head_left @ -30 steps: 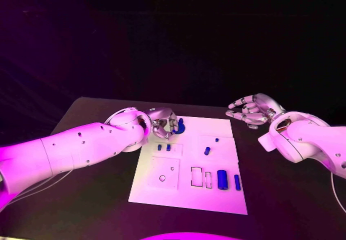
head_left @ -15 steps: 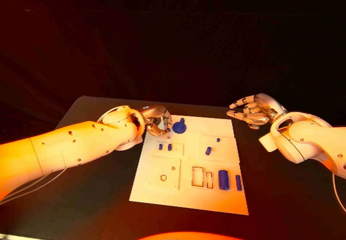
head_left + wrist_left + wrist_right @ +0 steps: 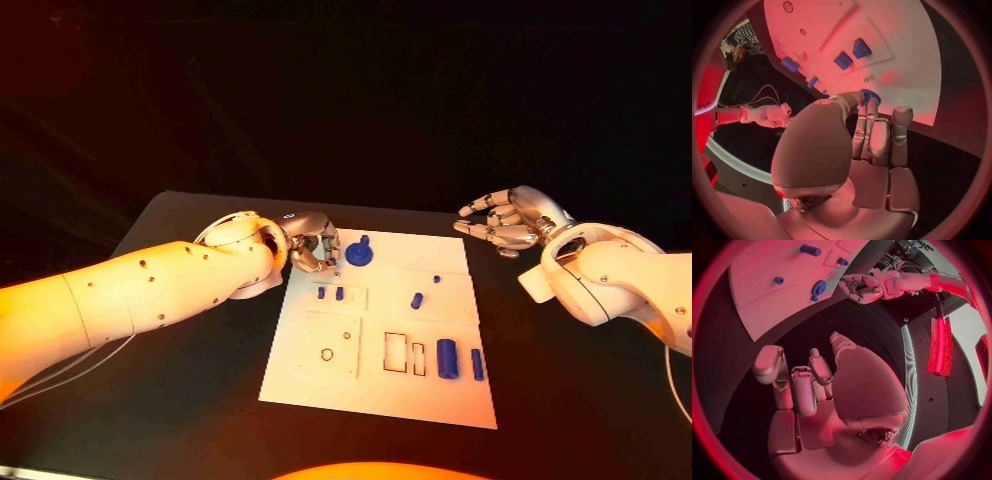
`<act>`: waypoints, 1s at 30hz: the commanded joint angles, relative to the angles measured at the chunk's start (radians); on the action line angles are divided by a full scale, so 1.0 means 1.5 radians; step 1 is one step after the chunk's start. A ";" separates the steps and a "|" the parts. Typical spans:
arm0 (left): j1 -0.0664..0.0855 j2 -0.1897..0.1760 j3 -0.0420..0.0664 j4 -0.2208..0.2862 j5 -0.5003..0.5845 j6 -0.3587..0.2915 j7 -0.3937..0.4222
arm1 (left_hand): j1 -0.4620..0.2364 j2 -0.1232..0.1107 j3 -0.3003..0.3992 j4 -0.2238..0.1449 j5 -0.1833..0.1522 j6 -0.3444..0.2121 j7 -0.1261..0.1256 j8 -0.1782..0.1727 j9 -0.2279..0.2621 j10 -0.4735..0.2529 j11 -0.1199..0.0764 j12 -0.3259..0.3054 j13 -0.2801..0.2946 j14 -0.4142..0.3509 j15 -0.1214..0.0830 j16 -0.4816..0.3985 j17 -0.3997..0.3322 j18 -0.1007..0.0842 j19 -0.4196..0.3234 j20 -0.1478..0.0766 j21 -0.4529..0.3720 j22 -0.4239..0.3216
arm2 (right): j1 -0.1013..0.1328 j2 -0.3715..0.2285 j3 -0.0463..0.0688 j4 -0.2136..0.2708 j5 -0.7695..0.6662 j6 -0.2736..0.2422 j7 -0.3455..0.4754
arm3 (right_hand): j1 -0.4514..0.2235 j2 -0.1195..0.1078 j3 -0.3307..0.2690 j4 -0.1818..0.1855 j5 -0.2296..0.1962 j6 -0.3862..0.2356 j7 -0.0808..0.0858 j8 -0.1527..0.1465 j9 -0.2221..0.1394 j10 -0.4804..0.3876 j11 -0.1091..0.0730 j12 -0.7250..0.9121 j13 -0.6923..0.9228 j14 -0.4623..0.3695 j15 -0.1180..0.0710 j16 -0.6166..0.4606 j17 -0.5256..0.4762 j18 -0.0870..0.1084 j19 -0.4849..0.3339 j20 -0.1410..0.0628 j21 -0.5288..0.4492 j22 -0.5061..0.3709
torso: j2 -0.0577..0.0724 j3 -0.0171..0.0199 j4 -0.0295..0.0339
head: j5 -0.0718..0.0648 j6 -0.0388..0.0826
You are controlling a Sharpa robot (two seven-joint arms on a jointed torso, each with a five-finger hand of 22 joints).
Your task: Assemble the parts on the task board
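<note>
**Left hand next to the round blue part, far-left corner of board**

Table: black, with the white board in the middle, long side running away from the robot.

Left hand: at the board's far-left corner, fingers curled in. A small blue part in them. The wrist view shows the fingertips right at the round blue part, touching or just short; can't tell which. Reads as a grip on a small part.

Right hand: off the board past its far-right corner, above the table, fingers loosely curled, holding nothing.

Parts on the board:
- round blue part, far end, just beside the left hand
- two long blue pegs side by side at the near-right, next to two slots
- small peg mid-right
- two small blue blocks mid-left
- empty round hole near-left

Step in hand, my read: placing the small blue part it holds. To do it well:
- keep the fingers closed on the part until it is in place
- come down from above, over its place
- open, then lift straight so it doesn't skid
- keep the right hand clear until it's needed.
</note>
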 commanded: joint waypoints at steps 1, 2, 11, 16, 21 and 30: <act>0.000 0.004 -0.002 -0.004 0.009 0.020 0.005 | -0.004 0.001 -0.001 -0.004 0.002 0.002 0.003 -0.002 0.001 0.003 0.002 -0.003 0.000 0.003 0.003 0.002 0.000 -0.008 0.000 0.001 0.000 -0.001 | 0.000 0.000 0.000 0.000 -0.003 0.005 0.008 | 0.000 0.007 0.002 -0.001 0.001 0.000 -0.002 0.002 0.001 0.003 -0.002 0.002 0.001 0.041 -0.001 -0.002 0.061 0.005 0.004 0.000 0.002 0.000 | 0.000 0.0007 -0.0001 | -0.001 0.000; 0.000 0.005 -0.002 -0.005 0.010 0.021 0.006 | -0.004 0.001 -0.001 -0.004 0.002 0.002 0.003 -0.002 0.001 0.003 0.002 -0.003 0.000 0.003 0.003 0.002 0.000 -0.008 0.000 0.001 0.000 -0.001 | 0.000 0.000 0.000 0.000 -0.003 0.005 0.008 | -0.001 0.007 0.002 -0.001 0.001 0.001 -0.003 0.003 0.001 0.003 -0.002 0.002 0.001 0.041 -0.001 -0.003 0.061 0.005 0.004 0.000 0.002 0.001 | 0.000 0.0004 0.0004 | -0.002 0.000; -0.003 0.014 -0.010 -0.017 0.013 0.023 0.009 | -0.004 0.002 -0.001 -0.005 0.002 0.003 0.003 -0.003 0.002 0.004 0.002 -0.004 0.000 0.003 0.004 0.002 0.000 -0.008 -0.002 0.002 -0.001 -0.002 | 0.000 0.000 0.000 0.000 -0.003 0.006 0.008 | -0.001 0.008 0.002 -0.001 0.001 0.002 -0.003 0.004 0.001 0.003 -0.002 0.002 0.001 0.041 -0.001 -0.003 0.061 0.004 0.005 0.000 0.002 0.001 | 0.000 0.0000 0.0002 | -0.002 0.001; -0.004 0.018 -0.013 -0.024 0.015 0.024 0.010 | -0.004 0.002 -0.001 -0.005 0.002 0.003 0.003 -0.003 0.002 0.004 0.002 -0.004 0.000 0.003 0.004 0.002 0.000 -0.008 -0.002 0.002 -0.001 -0.002 | 0.000 0.001 0.000 0.000 -0.003 0.006 0.008 | -0.001 0.008 0.002 -0.001 0.001 0.002 -0.003 0.004 0.001 0.003 -0.002 0.002 0.001 0.041 -0.001 -0.003 0.061 0.004 0.005 0.000 0.002 0.001 | 0.000 0.0005 0.0004 | -0.002 0.002; -0.005 0.024 -0.015 -0.029 0.018 0.027 0.010 | -0.004 0.002 0.000 -0.005 0.002 0.003 0.003 -0.004 0.002 0.004 0.002 -0.004 0.001 0.002 0.004 0.001 -0.002 -0.007 -0.003 0.002 -0.002 -0.004 | 0.000 0.001 0.000 0.000 -0.003 0.006 0.008 | -0.001 0.008 0.002 -0.001 0.001 0.002 -0.003 0.004 0.001 0.003 -0.002 0.002 0.001 0.041 -0.001 -0.003 0.061 0.004 0.005 0.000 0.002 0.001 | 0.000 0.0003 0.0000 | -0.002 0.001; -0.006 0.029 -0.017 -0.032 0.019 0.029 0.011 | -0.004 0.002 0.000 -0.005 0.002 0.003 0.003 -0.004 0.002 0.004 0.002 -0.004 0.001 0.002 0.004 0.001 -0.002 -0.007 -0.003 0.002 -0.002 -0.004 | 0.000 0.001 0.000 0.001 -0.003 0.006 0.008 | -0.001 0.008 0.002 -0.001 0.001 0.002 -0.003 0.004 0.001 0.003 -0.002 0.002 0.001 0.041 -0.001 -0.003 0.061 0.004 0.005 0.000 0.002 0.001 | 0.000 0.0005 0.0002 | -0.002 0.001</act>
